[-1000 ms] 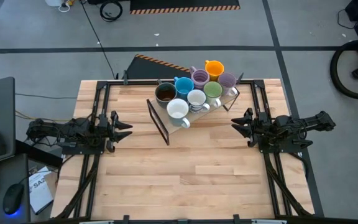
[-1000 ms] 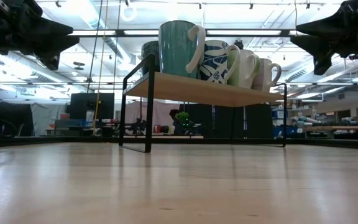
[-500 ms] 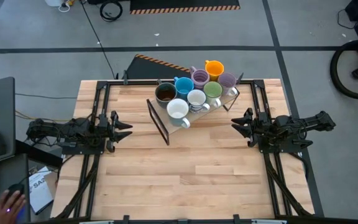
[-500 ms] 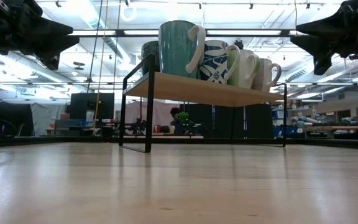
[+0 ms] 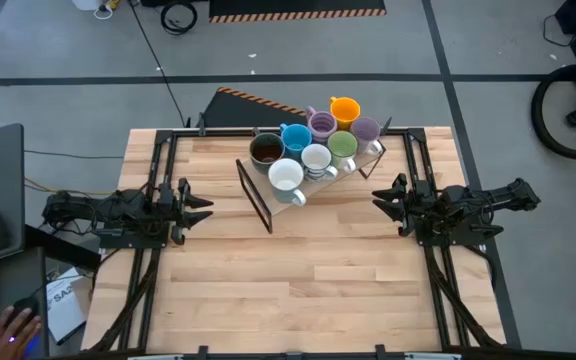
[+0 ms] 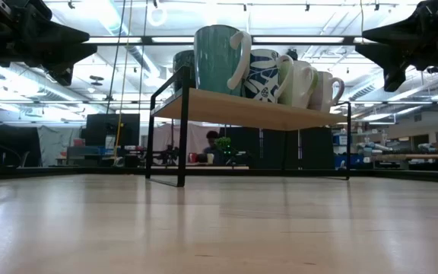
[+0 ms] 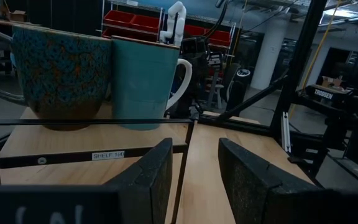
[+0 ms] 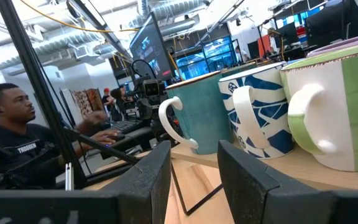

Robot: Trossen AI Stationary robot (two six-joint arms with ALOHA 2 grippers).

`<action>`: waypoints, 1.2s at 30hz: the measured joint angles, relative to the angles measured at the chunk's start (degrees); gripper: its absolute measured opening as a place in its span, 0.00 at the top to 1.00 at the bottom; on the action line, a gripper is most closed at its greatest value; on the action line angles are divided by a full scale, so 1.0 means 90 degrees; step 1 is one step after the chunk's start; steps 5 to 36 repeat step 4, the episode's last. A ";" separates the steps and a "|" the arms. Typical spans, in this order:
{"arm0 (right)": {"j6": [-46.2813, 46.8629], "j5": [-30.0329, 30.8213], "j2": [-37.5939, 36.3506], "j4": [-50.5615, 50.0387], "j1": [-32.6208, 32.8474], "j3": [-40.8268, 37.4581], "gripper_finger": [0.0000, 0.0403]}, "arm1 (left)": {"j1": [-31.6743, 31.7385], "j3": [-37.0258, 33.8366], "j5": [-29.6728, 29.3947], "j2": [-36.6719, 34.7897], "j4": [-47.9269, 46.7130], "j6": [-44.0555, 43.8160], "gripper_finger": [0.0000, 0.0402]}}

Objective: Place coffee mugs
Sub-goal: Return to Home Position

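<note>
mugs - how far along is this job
Done: all eight mugs stand on the shelf; none shows on the table. In hand: nothing; the left pincer and right pincer are open and empty, out at the table's sides. Left: no mug placing that I can see.

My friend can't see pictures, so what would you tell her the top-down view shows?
Eight colourful mugs crowd a small shelf at the far middle of a wooden table. The left gripper and right gripper rest open and empty at the table's sides, pointing inward.
</note>
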 joint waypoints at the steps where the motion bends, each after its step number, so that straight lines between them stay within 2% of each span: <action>1: 0.0000 0.0001 0.0000 0.0001 -0.0001 0.0000 0.66 | 0.0000 0.0000 0.0001 0.0000 0.0000 0.0000 0.66; 36: 0.0000 -0.0001 0.0000 0.0000 -0.0001 0.0000 0.66 | 0.0001 0.0002 0.0002 0.0001 0.0000 0.0000 0.66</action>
